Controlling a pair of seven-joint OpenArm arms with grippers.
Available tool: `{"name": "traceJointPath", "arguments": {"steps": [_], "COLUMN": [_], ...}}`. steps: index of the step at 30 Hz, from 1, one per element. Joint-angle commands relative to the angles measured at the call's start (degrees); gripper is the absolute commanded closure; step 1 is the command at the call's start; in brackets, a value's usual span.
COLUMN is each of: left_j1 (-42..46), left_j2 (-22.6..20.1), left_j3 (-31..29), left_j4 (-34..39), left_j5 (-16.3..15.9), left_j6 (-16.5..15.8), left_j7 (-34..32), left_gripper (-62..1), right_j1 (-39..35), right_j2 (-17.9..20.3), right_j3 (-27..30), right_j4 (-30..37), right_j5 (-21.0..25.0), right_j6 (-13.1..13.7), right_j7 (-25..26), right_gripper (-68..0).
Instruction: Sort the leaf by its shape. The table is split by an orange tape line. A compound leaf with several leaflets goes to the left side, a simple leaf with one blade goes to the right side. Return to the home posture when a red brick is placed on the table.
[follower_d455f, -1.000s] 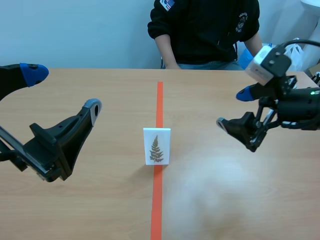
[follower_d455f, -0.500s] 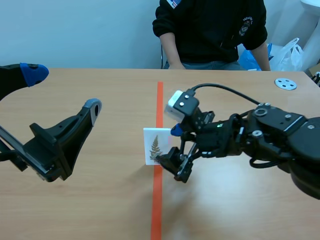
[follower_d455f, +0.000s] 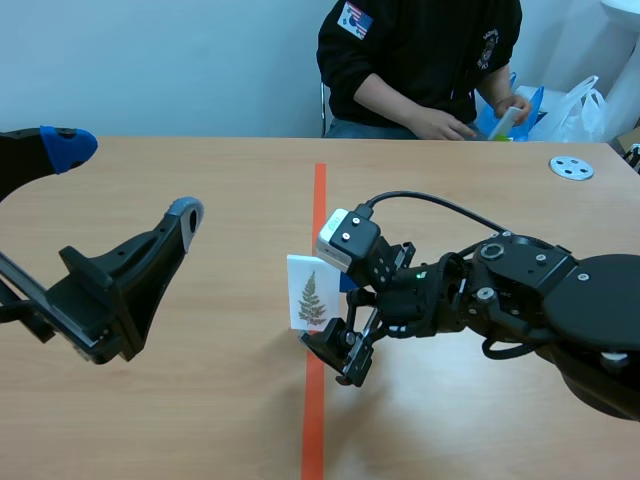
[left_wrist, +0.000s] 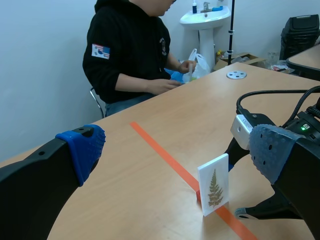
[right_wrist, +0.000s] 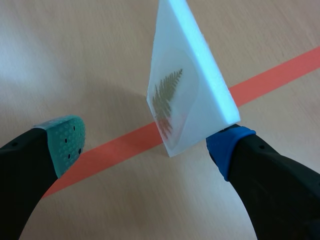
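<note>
Right wrist view: fern-printed card (right_wrist: 181, 92) stands between spread fingers of right hand (right_wrist: 148, 144).

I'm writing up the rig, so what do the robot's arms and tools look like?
Both are black. The left tool has thick fingers with a blue pad and a grey pad. The right tool has a green pad, a white block and a looping black cable.
</note>
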Motion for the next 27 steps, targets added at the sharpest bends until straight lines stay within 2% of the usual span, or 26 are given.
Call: {"name": "traceJointPath", "arguments": {"steps": [1,6,11,15,22,24,27], "left_j1": [0.1,0.1,0.1,0.1,0.1,0.1,0.1], "left_j2": [-0.2,-0.2,-0.3,-0.3,-0.3,-0.3,-0.3], "left_j3": [0.1,0.1,0.1,0.1,0.1,0.1,0.1], "left_j4": [0.6,0.6,0.6,0.6,0.6,0.6,0.6], "left_j5": [-0.4,-0.4,-0.4,-0.4,-0.4,-0.4,-0.4], "left_j6": [0.1,0.1,0.1,0.1,0.1,0.1,0.1], "left_j7": [-1.0,-1.0,-1.0,-1.0,-1.0,-1.0,-1.0], "left_gripper": [-61.7,-61.7,-61.7,-61.7,-61.7,-61.7,-61.7], "right_j1": [1.5,1.5,1.6,1.9,1.9,1.9,1.9], "right_j2": [0.3,-1.0,-1.8,-2.1,-2.3,-2.3,-2.3], "right_j3": [0.6,0.6,0.6,0.6,0.6,0.6,0.6], "right_j4": [0.9,0.7,0.7,0.7,0.7,0.7,0.7], "right_j5": [-0.3,-1.0,-1.2,-1.4,-1.4,-1.4,-1.4], "right_j6": [-0.2,-1.0,-3.4,-3.6,-3.7,-3.7,-4.0], "right_j7": [1.4,2.0,2.0,2.0,2.0,2.0,2.0], "right_gripper": [-46.7,-36.8,-31.5,-27.0,-8.8,-6.2,-6.2]}}
